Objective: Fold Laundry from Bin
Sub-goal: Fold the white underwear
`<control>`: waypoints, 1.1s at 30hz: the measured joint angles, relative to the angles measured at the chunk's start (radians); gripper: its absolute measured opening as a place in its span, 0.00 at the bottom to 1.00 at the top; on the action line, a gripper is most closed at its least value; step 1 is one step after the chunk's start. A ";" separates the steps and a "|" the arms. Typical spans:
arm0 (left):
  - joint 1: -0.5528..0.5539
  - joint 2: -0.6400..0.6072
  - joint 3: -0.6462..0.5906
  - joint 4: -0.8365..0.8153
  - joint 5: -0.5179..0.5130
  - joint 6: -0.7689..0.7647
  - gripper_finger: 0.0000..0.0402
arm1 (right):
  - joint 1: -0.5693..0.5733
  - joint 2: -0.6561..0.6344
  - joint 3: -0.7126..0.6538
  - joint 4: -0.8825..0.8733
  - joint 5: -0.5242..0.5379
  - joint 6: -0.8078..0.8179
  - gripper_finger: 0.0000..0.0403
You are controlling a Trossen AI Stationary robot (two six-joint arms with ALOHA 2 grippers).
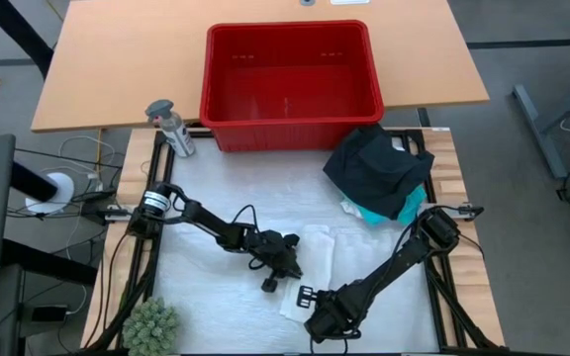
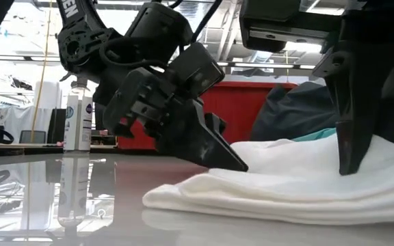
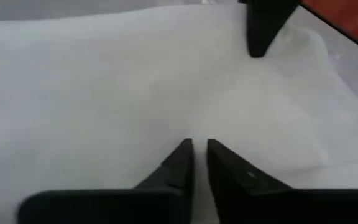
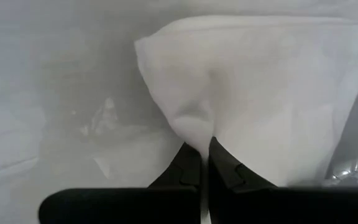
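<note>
**Both jaws down on the white cloth**

While the right gripper (image 4: 204,148) pinches a raised pucker of the white cloth (image 4: 272,99) with its jaws pressed together, the left gripper (image 3: 199,149) stands with its jaws almost together, a thin slit between the tips, which rest on the same cloth. Whether the left jaws actually hold any fabric cannot be told; its wrist view shows only smooth white surface around the tips.

From above, the left gripper (image 1: 277,275) sits at the cloth's (image 1: 317,255) left edge near the table's middle, and the right gripper (image 1: 303,295) is just beside it, at the cloth's near end. The cloth lies flat on the table (image 1: 206,297), a pale folded strip.

At table height, the cloth (image 2: 279,184) shows as a thick folded pad with a rounded edge, the left gripper's (image 2: 234,162) pointed tip slanting down onto its top and the right gripper (image 2: 351,167) standing upright on it. Only this view shows the layers of the fold.

Beyond the cloth, toward the right rear of the table, lies a heap of black clothing (image 1: 376,168) with a turquoise shirt (image 1: 401,209) showing under its near edge. The red bin (image 1: 290,119) stands behind on the wooden surface, well apart from both grippers. A spray bottle (image 1: 171,127) stands left of the bin, and a green spiky plant (image 1: 151,324) sits at the near left corner.
</note>
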 joint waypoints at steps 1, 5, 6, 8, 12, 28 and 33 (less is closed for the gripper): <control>0.002 -0.001 0.000 0.000 0.000 0.000 0.06 | 0.000 0.000 0.000 0.000 0.000 0.000 0.06; 0.005 -0.003 0.000 -0.029 -0.026 -0.001 0.01 | 0.001 -0.002 0.000 0.001 0.035 0.028 0.06; 0.005 -0.004 0.001 -0.046 -0.032 0.001 0.02 | 0.001 -0.005 0.000 0.000 0.051 0.055 0.06; 0.005 -0.004 0.001 -0.076 -0.035 0.000 0.01 | 0.000 -0.013 0.002 -0.001 0.053 0.123 0.06; 0.004 -0.004 0.002 -0.104 -0.035 -0.015 0.00 | -0.009 -0.024 0.003 -0.003 0.058 0.253 0.06; 0.005 -0.006 0.002 -0.151 -0.023 -0.155 0.00 | -0.055 -0.028 0.036 -0.034 0.067 1.087 0.06; 0.005 -0.005 0.002 -0.156 0.006 -0.179 0.00 | -0.053 -0.039 0.036 -0.121 0.074 1.239 0.06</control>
